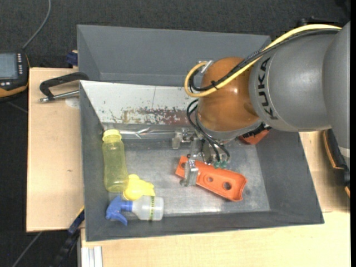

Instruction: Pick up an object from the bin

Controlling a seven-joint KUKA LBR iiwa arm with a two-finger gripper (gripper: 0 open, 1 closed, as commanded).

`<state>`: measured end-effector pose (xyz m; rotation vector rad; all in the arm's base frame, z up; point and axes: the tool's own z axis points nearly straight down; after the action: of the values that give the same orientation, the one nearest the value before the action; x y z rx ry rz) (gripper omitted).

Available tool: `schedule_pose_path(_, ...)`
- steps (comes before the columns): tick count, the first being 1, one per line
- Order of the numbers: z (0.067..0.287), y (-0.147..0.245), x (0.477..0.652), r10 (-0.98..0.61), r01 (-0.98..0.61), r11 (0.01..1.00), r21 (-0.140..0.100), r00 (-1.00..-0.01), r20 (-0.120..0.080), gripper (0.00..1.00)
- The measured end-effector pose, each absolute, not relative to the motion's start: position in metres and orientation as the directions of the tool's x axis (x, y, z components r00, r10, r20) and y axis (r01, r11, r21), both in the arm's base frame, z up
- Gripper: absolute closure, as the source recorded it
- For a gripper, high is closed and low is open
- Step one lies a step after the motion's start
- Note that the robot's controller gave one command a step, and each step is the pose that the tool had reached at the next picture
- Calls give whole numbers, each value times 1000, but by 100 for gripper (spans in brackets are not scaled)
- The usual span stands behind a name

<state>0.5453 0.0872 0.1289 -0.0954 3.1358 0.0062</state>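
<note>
The grey arm [300, 88] leans in over the grey metal bin [167, 54], its orange wrist cover low above the floor of it. The fingers [189, 175] stand apart, released, closed on nothing. One tip rests at the near end of a flat orange plastic piece [222, 183], which stretches away from them towards the arm's side. Well off on the other side of the fingers lies a yellow-green bottle [114, 163]. Beyond its lower end is a clear spray bottle [146, 208] with a blue trigger, and a yellow duck-like toy sits between the two. To my eye the risk is a poor bite: the orange piece lies flat and only its end is under the fingers, so they may skid along it on closing, or lift it by one corner and let it swing loose. The bin's floor is scuffed bare metal, its back wall speckled with rusty marks. It sits on a pale table [222, 249] over dark carpet [139, 4].
</note>
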Motion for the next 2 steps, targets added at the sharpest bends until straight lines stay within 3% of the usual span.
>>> schedule_pose_path(1, 96, 42, 533, -82, -82, 997, 2, -997, -2, 0)
schedule_pose_path(2, 79, 29, 528, -134, -134, 991, 5, -991, -7, 100)
